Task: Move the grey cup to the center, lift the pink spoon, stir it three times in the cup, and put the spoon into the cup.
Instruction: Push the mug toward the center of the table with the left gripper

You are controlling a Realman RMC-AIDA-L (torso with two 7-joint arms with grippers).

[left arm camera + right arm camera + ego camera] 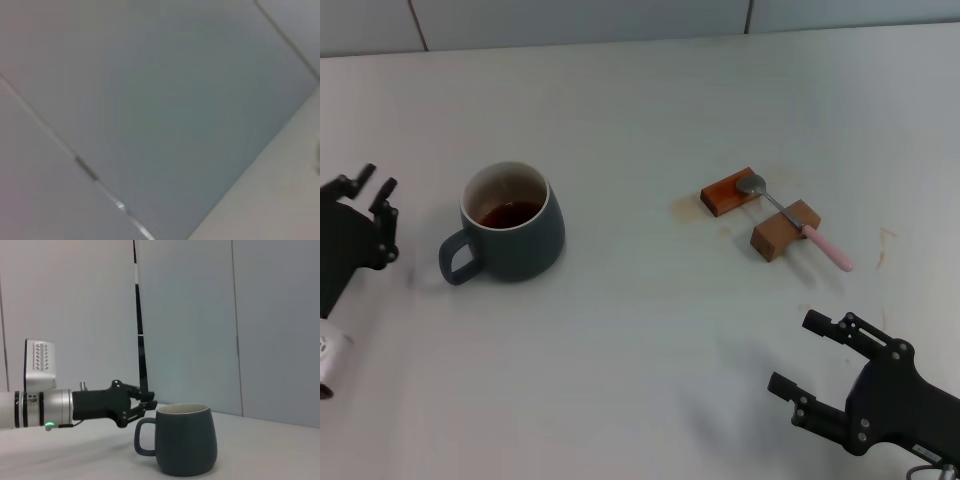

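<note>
The grey cup (pixel 510 225) stands upright at the left of the white table (pixel 640 110), its handle turned toward the front left, with dark liquid inside. It also shows in the right wrist view (pixel 186 445). The pink spoon (pixel 798 222) lies across two brown blocks, silver bowl on the far one, pink handle pointing front right. My left gripper (pixel 378 180) is open at the table's left edge, a short way left of the cup and apart from it; it also shows in the right wrist view (pixel 149 401). My right gripper (pixel 798 353) is open and empty at the front right, nearer than the spoon.
Two brown blocks (pixel 730 190) (pixel 785 230) bear the spoon right of centre. A tiled wall (pixel 580 20) runs behind the table. The left wrist view shows wall panels (pixel 150 100) and part of the table.
</note>
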